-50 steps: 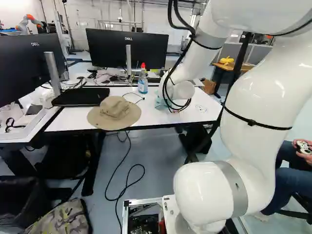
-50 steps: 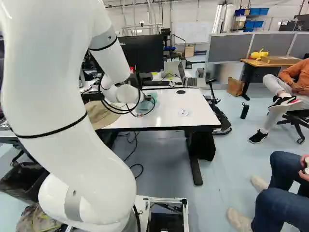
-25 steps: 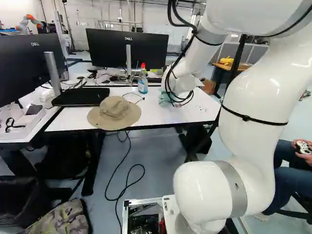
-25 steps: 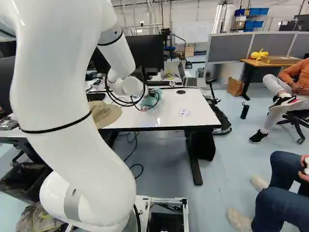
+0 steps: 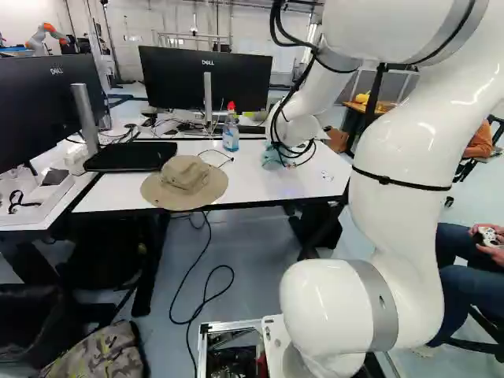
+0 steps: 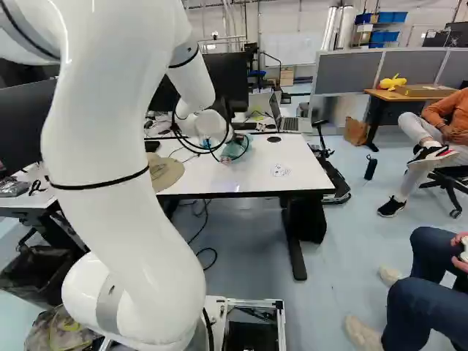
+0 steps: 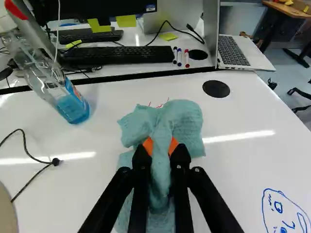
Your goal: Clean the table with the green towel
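Rightward and slightly farther off, compared with the earlier base views, the arm (image 6: 110,131) carries its gripper (image 6: 225,156) and the towel (image 7: 184,119) over the white table (image 7: 77,184); the hat and the spray bottle lie and stand where they did.

From the left of the left base view comes a black monitor (image 5: 47,110) on a grey stand, then a flat black thing (image 5: 130,157) on the table's far left part. The tan brimmed hat (image 5: 185,179) lies just beside it, near the front edge. Farther back stands a second monitor (image 5: 206,75), and ahead of that, upright on the white top, the spray bottle (image 5: 231,135) with blue liquid and a red head.

Next comes the gripper, clenched on the blue-green towel: both orange pads press a bunched fold between them. The rest of the cloth spreads on the tabletop ahead of and under the fingers, with some red marks (image 7: 158,105) just past its far edge.

To the right are the open laptop (image 6: 289,123) on the table behind, and a blue drawing (image 6: 280,170) on the white top, well apart from the towel.
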{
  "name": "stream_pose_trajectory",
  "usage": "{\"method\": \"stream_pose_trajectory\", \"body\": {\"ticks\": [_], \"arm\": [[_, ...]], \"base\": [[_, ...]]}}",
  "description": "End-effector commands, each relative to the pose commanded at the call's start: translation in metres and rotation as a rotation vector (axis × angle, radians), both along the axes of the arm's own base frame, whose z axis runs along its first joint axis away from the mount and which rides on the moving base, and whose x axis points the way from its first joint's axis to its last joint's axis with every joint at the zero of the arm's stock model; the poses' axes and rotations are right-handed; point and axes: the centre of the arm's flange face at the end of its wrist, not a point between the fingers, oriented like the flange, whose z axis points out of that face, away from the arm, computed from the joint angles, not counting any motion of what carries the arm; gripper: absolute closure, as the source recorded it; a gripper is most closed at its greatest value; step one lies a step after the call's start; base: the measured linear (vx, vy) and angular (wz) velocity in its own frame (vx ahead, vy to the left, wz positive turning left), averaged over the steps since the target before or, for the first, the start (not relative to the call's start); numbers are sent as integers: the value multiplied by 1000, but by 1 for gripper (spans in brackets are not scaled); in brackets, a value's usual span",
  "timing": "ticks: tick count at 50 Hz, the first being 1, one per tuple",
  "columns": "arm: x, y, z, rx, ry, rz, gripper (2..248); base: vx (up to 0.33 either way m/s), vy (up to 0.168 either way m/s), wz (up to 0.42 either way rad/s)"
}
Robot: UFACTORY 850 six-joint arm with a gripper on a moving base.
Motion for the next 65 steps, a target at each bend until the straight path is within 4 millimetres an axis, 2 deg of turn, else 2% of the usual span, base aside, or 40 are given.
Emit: {"method": "stream_pose_trajectory", "body": {"ticks": [65], "arm": [[120,-5,-20,3,29,13,197]], "base": [[0,0,0]]}}
